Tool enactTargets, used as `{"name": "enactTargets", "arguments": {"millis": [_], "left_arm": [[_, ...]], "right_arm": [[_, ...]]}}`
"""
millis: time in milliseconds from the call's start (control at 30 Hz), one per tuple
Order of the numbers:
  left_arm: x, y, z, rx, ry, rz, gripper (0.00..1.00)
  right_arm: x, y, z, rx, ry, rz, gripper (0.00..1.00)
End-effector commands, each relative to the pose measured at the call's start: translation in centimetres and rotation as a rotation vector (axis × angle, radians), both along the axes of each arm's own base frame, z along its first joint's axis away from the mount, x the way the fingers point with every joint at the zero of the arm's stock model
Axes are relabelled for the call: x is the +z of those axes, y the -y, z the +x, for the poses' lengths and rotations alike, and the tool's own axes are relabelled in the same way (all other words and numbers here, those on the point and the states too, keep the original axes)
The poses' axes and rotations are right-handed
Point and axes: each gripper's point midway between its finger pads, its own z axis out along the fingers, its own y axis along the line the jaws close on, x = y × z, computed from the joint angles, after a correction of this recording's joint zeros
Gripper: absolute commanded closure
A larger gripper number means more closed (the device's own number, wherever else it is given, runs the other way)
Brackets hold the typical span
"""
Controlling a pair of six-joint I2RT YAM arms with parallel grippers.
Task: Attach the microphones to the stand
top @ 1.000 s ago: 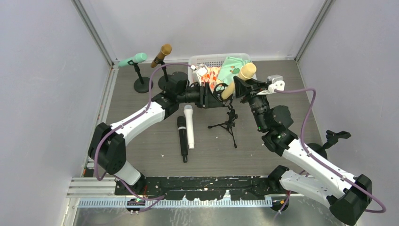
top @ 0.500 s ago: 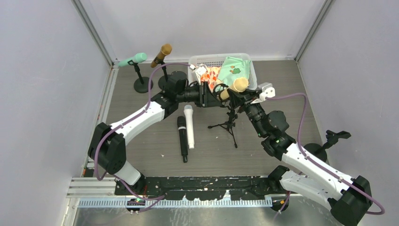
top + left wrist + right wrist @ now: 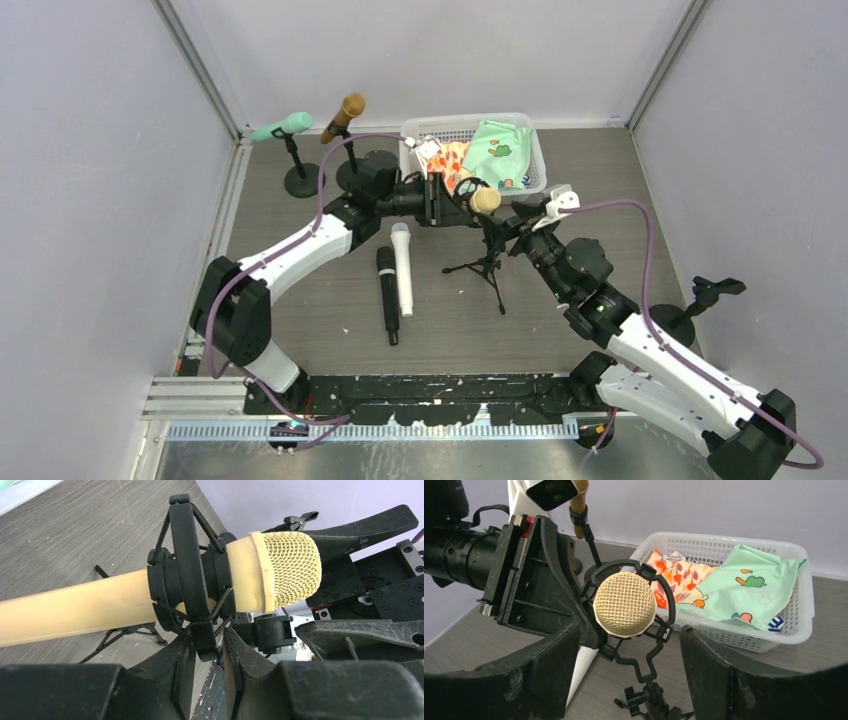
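A cream microphone [image 3: 486,200] with a gold mesh head [image 3: 625,604] sits through the black shock mount [image 3: 189,575] of a small tripod stand [image 3: 487,262]. My left gripper [image 3: 447,207] is shut on the mount's bottom tab [image 3: 205,647]. My right gripper [image 3: 517,222] is open just right of the head and touches nothing; in its wrist view its fingers [image 3: 549,660] stand wide apart on both sides of the mount. A white microphone [image 3: 402,268] and a black microphone [image 3: 386,295] lie on the table left of the tripod.
A white basket [image 3: 535,165] with coloured cloths [image 3: 744,587] stands behind the tripod. A green microphone [image 3: 281,127] and a brown microphone [image 3: 343,115] sit on round-base stands at the back left. A stand with a bare clip [image 3: 715,288] is at the right.
The cream microphone has come down and left, deeper into the shock mount. My right gripper has let go of it and drawn back. The left gripper stayed on the mount.
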Motion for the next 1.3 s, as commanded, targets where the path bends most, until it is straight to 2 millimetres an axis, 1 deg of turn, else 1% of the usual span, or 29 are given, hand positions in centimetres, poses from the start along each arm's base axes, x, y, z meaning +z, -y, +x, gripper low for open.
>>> {"name": "enactTargets", "arguments": {"millis": [0, 67, 167, 333, 433, 567, 700, 767, 867, 1000, 1067, 1133, 1267], "left_arm": [[1.6, 0.2, 0.5, -0.012, 0.036, -0.042, 0.72], [1.5, 0.0, 0.6, -0.009, 0.036, -0.041, 0.7], [1.6, -0.5, 0.7, -0.002, 0.045, -0.039, 0.66], [2.3, -1.5, 0.8, 0.014, 0.075, -0.034, 0.58], [2.9, -2.2, 0.7, 0.021, 0.098, -0.026, 0.53], [3.6, -3.5, 0.3, 0.039, 0.127, -0.012, 0.48], [4.1, -4.6, -0.4, 0.05, 0.164, 0.002, 0.47], [3.7, -5.2, -0.9, 0.054, 0.159, 0.026, 0.46], [3.7, -6.0, -1.1, 0.064, 0.163, 0.037, 0.46], [3.6, -7.0, -1.1, 0.086, 0.163, 0.042, 0.45], [3.6, -7.3, -1.1, 0.092, 0.163, 0.043, 0.45], [3.5, -7.6, -1.2, 0.095, 0.161, 0.044, 0.45], [3.4, -7.9, -1.2, 0.101, 0.161, 0.046, 0.45]], "right_arm": [[2.0, 0.8, -1.4, 0.009, -0.008, 0.025, 0.21], [2.4, 1.2, -2.1, 0.018, -0.016, 0.028, 0.21], [1.9, 1.3, -2.9, 0.041, -0.061, -0.002, 0.21], [-1.4, 1.0, -3.7, 0.082, -0.187, -0.115, 0.22], [-3.1, 0.6, -3.5, 0.096, -0.241, -0.168, 0.23], [-4.8, -0.3, -2.6, 0.106, -0.28, -0.203, 0.25], [-6.1, -1.0, -1.1, 0.1, -0.286, -0.209, 0.29], [-6.3, -1.3, -0.3, 0.099, -0.277, -0.205, 0.3], [-6.0, -1.8, 0.7, 0.113, -0.249, -0.185, 0.34], [-5.9, -1.4, 1.9, 0.098, -0.232, -0.156, 0.42], [-6.0, -1.0, 2.4, 0.085, -0.239, -0.154, 0.44], [-6.2, -1.4, 2.4, 0.116, -0.249, -0.158, 0.43], [-6.8, -1.5, 2.6, 0.125, -0.26, -0.176, 0.44]]}}
